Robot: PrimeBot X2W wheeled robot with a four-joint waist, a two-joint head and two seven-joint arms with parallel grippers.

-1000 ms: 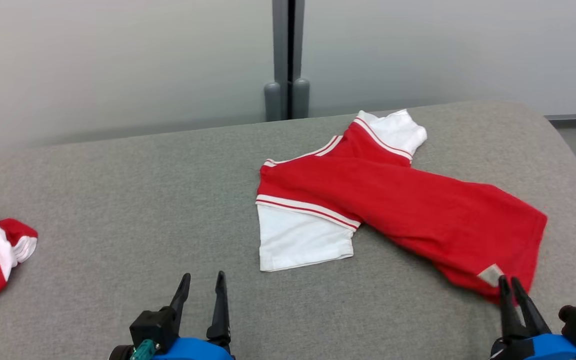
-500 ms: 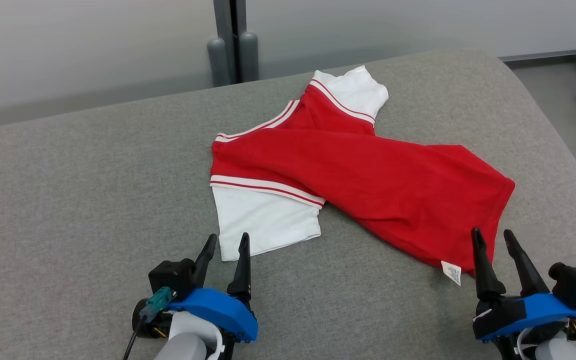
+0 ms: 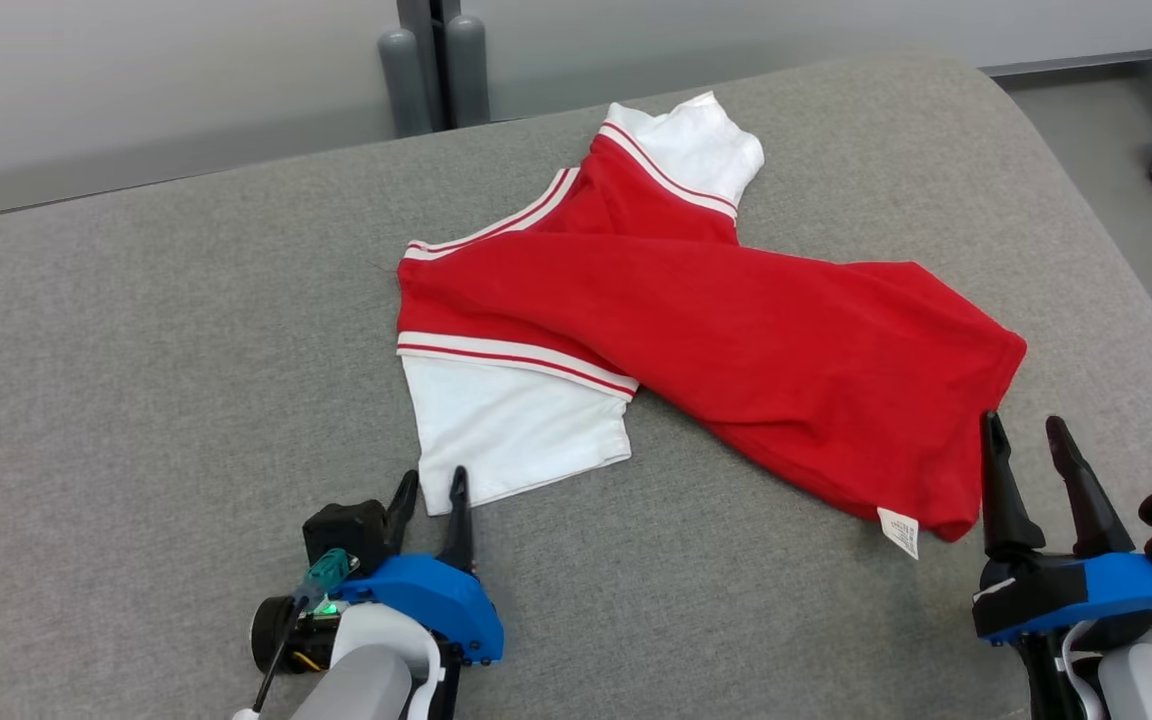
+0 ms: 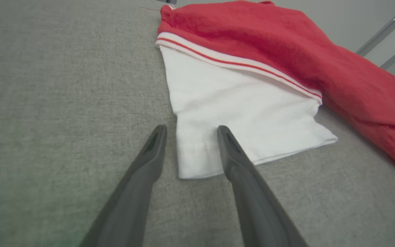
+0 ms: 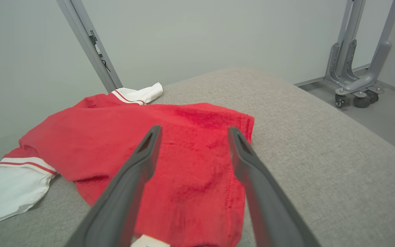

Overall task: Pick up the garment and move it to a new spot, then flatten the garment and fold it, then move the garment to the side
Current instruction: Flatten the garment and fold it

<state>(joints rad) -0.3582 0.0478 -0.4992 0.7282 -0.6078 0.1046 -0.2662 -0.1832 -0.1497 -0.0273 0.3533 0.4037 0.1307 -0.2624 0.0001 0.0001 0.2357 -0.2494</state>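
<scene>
The twisted red-and-white knit garment point(image 3: 716, 340) lies centred on the grey fabric surface point(image 3: 136, 400), where the empty, spread-jawed left gripper point(image 3: 432, 478) at seven o'clock and right gripper point(image 3: 1022, 422) at four o'clock may snag a single layer, bunching it.

Soft fleecy cloth garment point(image 3: 736, 330) lies on coarse, matt woven surface point(image 3: 136, 350).

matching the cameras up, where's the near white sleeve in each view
Head view: white sleeve lower centre, just past the left fingers.
Left wrist view: sleeve at centre, its corner between the fingers.
Right wrist view: sleeve bottom left.
Shared landmark: the striped band bordering it.
</scene>
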